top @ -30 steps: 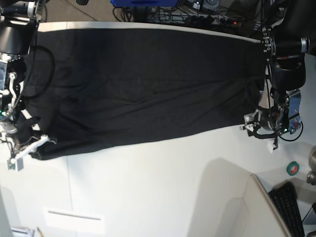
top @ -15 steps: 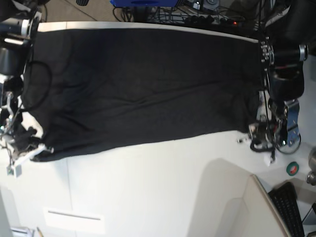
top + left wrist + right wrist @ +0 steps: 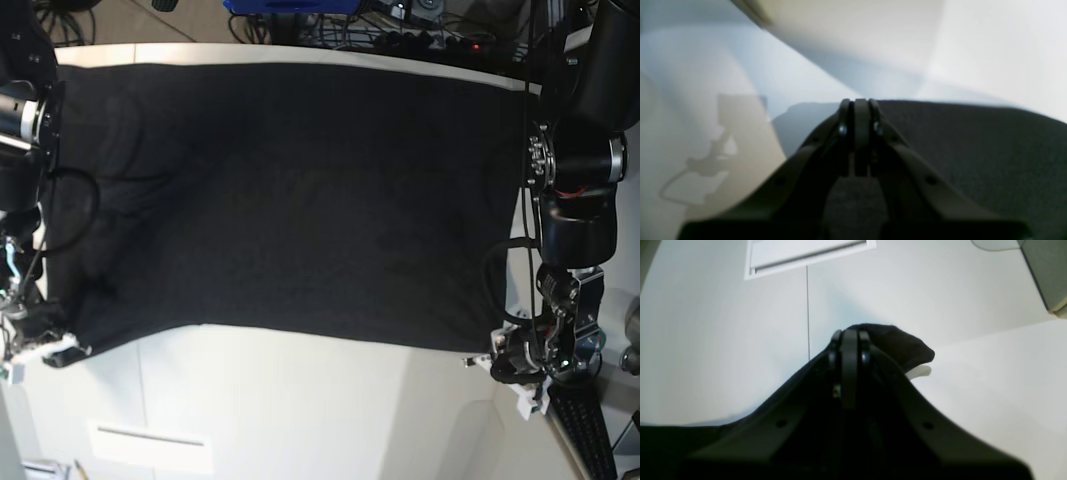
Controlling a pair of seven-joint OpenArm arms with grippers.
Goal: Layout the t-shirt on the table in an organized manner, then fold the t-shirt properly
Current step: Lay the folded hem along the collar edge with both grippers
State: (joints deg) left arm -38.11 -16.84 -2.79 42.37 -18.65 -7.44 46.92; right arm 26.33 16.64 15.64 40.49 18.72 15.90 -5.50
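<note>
Left fingers (image 3: 858, 115): pressed together on the edge of the t-shirt (image 3: 290, 190), black fabric showing between and beneath them in the left wrist view. In the base view these fingers (image 3: 497, 362) sit at the near corner of the cloth.

Right fingers (image 3: 848, 340): pressed together, clamped on a bunched corner of the t-shirt (image 3: 897, 343), which pokes out just past the tips; a pale tab shows under that corner. In the base view these fingers (image 3: 55, 352) sit at the opposite near corner.

T-shirt: plain black side showing, stretched as a broad sheet between the two pairs of fingers and away from them toward the far edge of the surface (image 3: 300, 420). Its near hem runs from one pair of fingers to the other, sagging slightly. Soft creases lie near the right fingers.

Surface: off-white, matte, bare beyond the fingertips of both arms; a thin seam line (image 3: 807, 311) runs straight away from the right fingers toward a pale rectangular slot (image 3: 806, 255). A raised angled panel (image 3: 450, 400) lies just beyond the left fingers.

Keyboard (image 3: 590, 425): dark, beside the left arm, off the cloth.
</note>
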